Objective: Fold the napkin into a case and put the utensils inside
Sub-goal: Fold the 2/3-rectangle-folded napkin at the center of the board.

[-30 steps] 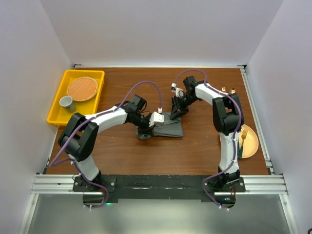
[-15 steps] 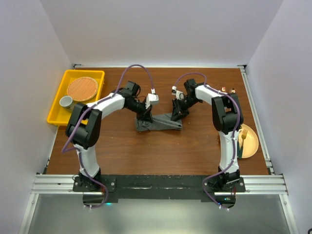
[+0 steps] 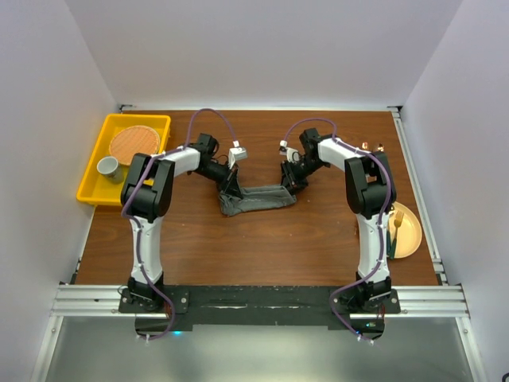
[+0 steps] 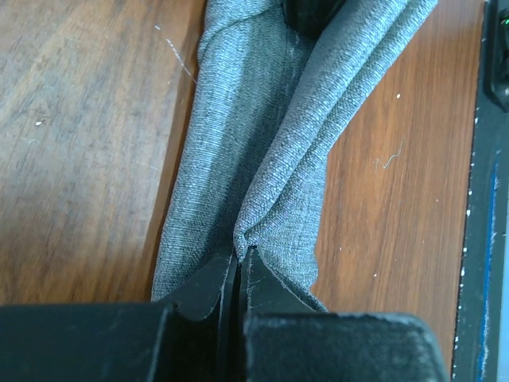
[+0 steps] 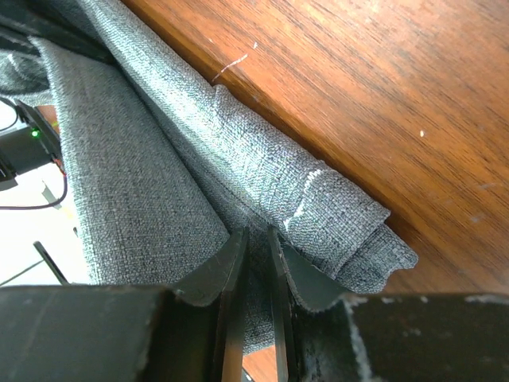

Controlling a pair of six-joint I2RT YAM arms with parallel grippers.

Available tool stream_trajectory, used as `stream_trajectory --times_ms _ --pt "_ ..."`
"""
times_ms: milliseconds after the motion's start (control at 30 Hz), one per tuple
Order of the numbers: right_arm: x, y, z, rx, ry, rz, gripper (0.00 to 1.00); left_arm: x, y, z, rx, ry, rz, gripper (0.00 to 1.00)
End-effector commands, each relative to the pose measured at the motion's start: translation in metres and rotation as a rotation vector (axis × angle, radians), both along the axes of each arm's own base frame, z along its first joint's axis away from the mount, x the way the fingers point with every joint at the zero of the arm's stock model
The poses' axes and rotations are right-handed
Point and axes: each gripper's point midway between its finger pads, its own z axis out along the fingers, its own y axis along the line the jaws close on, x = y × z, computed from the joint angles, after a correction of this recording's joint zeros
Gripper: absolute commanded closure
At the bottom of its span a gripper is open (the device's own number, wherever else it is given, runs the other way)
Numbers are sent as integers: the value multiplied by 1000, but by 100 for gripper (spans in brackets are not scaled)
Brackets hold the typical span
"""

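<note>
While the napkin (image 3: 256, 199) lies gathered into a long, rumpled band across the middle of the bench (image 3: 199, 247), I would not call it a case yet. The wrist views show loose, overlapping layers with rounded folds and no flat pouch with a clear opening. My left gripper (image 4: 238, 263) is pinched tight on a ridge of cloth at the band's left end, with the fabric rising out from between the tips. My right gripper (image 5: 256, 239) is drawn narrow around several layers at the right end, where the cloth bunches into a small roll against the wood. Between the two grips the napkin is stretched lengthwise and partly lifted, its near edge resting on the bench. So I judge the folding to be roughly midway: the cloth has been brought down to a narrow shape, but it has to be laid flat, squared up and given a pocket. The second half of the job has not begun. The utensils (image 3: 397, 223), as far as I can make out from above, rest on the round plate (image 3: 409, 239) at the right edge of the bench, well apart from the napkin, and nothing copper shows among the folds in either wrist view.
</note>
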Motion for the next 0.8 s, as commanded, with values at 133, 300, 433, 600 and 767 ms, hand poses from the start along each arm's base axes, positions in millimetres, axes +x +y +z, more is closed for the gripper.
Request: stream_trajectory --times_ms 133,300,433,600,767 --pt "20 13 47 93 -110 6 73 5 7 -9 18 19 -3 100" --pt "36 20 102 187 -228 19 64 3 8 -13 29 13 -23 100" --pt "39 20 118 228 -280 53 53 4 9 -14 36 11 -29 100" --pt "37 17 121 239 -349 140 37 7 9 -13 38 3 -32 100" --pt "26 16 111 200 -385 257 31 8 9 -14 41 4 -36 100"
